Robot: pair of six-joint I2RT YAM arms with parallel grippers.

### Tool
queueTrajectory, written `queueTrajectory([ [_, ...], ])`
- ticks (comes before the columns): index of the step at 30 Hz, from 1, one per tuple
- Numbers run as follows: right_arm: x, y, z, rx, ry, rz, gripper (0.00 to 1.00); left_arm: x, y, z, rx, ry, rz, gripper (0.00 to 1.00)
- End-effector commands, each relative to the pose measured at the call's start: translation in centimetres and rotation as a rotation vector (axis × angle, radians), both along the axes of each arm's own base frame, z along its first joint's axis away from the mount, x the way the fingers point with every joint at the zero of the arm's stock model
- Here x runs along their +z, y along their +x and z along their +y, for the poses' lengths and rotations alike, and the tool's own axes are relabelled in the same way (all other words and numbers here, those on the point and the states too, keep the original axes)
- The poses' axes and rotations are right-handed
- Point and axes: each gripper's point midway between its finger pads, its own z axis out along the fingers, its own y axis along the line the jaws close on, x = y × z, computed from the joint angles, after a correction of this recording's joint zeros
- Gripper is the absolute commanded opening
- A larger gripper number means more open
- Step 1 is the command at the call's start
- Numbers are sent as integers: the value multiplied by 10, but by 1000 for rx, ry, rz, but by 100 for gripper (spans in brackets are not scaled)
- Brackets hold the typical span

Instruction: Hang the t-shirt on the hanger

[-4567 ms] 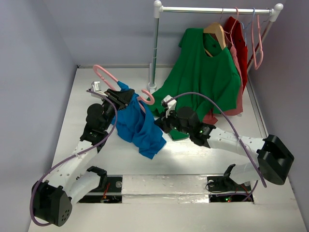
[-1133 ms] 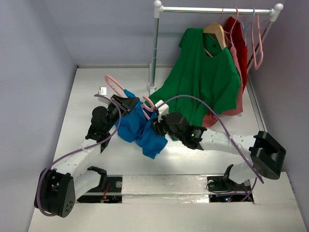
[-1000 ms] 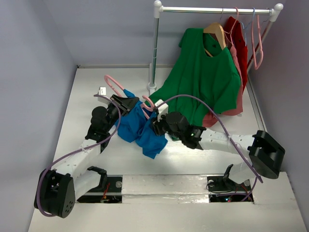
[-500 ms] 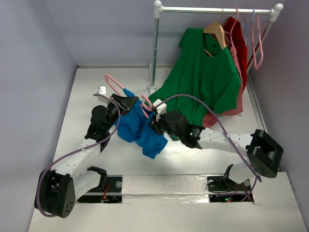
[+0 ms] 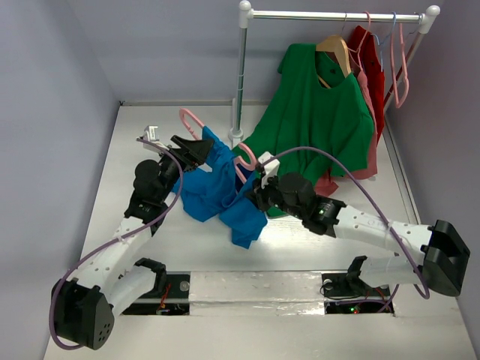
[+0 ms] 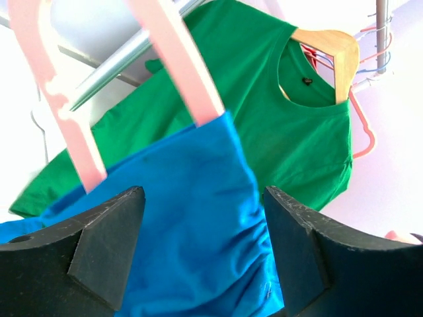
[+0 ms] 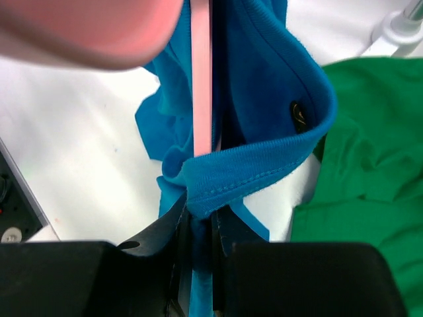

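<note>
Blue fabric of the t-shirt (image 5: 214,187) hangs bunched between the two arms, above the middle of the table (image 5: 315,247); its lowest fold appears to rest on the surface. The right gripper (image 5: 253,199) is clamped on the collar band, and the right wrist view shows the jaws pinched together on the ribbed edge, with a bar of the hanger (image 5: 191,120) running down behind the band. The left gripper (image 5: 202,150) sits further back at the hanger's upper end. Its fingers (image 6: 99,244) stand well apart with cloth bulging between them, and whether they bear on anything cannot be told. One hanger arm is inside the shirt, while the hook and the adjoining bars stand bare above the fabric. Judged progress: threading begun, roughly half done. The second shoulder needs seating and the cloth needs spreading. The table is plain white and matt. At its far side a metal rail (image 5: 337,15) carries a green t-shirt (image 5: 322,120) on a wooden hanger (image 5: 335,46), a red shirt (image 5: 369,56) and spare pink hangers (image 5: 401,67). Pale lavender walls enclose the cell.
</note>
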Motion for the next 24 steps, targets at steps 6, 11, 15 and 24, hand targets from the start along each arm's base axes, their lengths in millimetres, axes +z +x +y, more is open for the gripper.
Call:
queueTrajectory([
  [6, 5, -5, -3, 10, 41, 11, 0, 30, 1, -1, -3, 19, -108, 65],
  [11, 8, -6, -4, 12, 47, 6, 0, 30, 9, -4, -2, 30, -105, 54],
  [15, 6, -6, -4, 15, 45, 8, 0, 28, 14, -7, -12, 28, -100, 41],
  [24, 1, -6, -3, 15, 34, 16, 0, 32, 15, -3, 14, 8, -105, 2],
])
